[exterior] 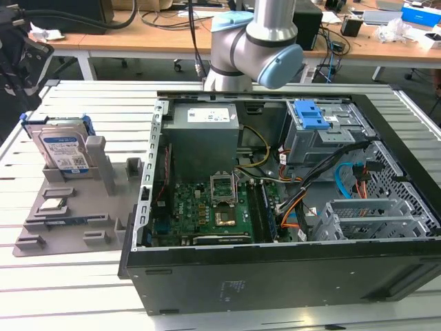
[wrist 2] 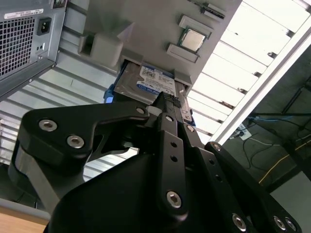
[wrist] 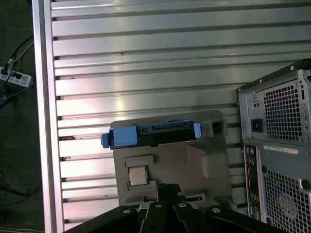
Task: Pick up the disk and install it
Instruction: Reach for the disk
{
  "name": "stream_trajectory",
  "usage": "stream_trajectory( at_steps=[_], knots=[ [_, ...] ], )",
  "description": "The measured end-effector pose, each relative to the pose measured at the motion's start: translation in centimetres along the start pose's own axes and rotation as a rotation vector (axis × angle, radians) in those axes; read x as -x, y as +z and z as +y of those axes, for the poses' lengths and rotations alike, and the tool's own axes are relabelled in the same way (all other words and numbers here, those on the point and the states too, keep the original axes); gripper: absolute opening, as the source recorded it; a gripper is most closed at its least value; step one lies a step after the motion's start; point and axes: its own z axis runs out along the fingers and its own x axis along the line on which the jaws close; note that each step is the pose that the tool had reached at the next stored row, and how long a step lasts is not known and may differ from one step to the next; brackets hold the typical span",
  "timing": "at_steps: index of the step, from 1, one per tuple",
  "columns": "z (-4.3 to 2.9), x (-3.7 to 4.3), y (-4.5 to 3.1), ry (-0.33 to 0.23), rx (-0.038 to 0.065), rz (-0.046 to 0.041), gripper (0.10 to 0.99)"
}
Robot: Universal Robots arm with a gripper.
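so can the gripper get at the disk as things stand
probably yes: the disk stands upright in the grey holder with its top edge bare, outside the case, and nothing lies between it and the gripper

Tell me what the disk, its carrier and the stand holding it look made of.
The disk: bare silver metal casing, dull sheen, with a paper-like label. Its carrier: blue, matte, probably plastic. The stand: uniform matte grey, blocky, likely moulded or printed plastic.

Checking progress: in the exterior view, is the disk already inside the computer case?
No, the disk stands upright in the grey holder outside the case.
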Motion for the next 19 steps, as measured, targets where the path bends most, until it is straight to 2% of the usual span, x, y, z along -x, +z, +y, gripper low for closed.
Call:
stream_trajectory(
  at_steps=[8,14,19],
  knots=[
    [-0.13,-1.76,-0.05,0.0,0.0,0.0,0.106],
    [-0.2,-2.75,-0.08,0.0,0.0,0.0,0.106],
    [-0.3,-4.04,-0.11,0.0,0.0,0.0001,0.106]
  ],
)
